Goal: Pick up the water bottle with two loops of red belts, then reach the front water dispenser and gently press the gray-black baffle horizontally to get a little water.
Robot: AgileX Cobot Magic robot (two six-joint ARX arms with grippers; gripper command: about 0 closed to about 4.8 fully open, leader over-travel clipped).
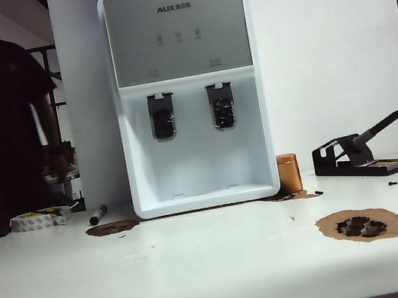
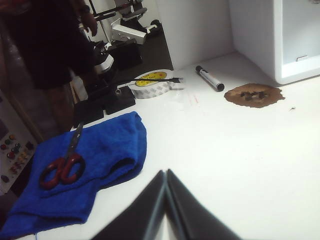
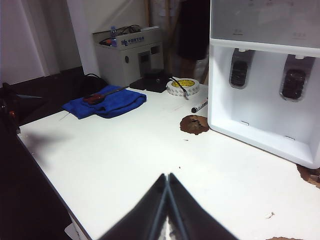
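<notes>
Water bottle w/ red bands isn't showing in any view, so both closed grippers, left gripper (image 2: pixel 166 172) & right gripper (image 3: pixel 167 176), hovering over table, aren't about to grab copper cylinder (image 1: pixel 289 173) beside water dispenser (image 1: pixel 187 89).

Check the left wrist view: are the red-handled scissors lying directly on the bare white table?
No, the red-handled scissors lie on the crumpled blue cloth, not on the white table.
</notes>
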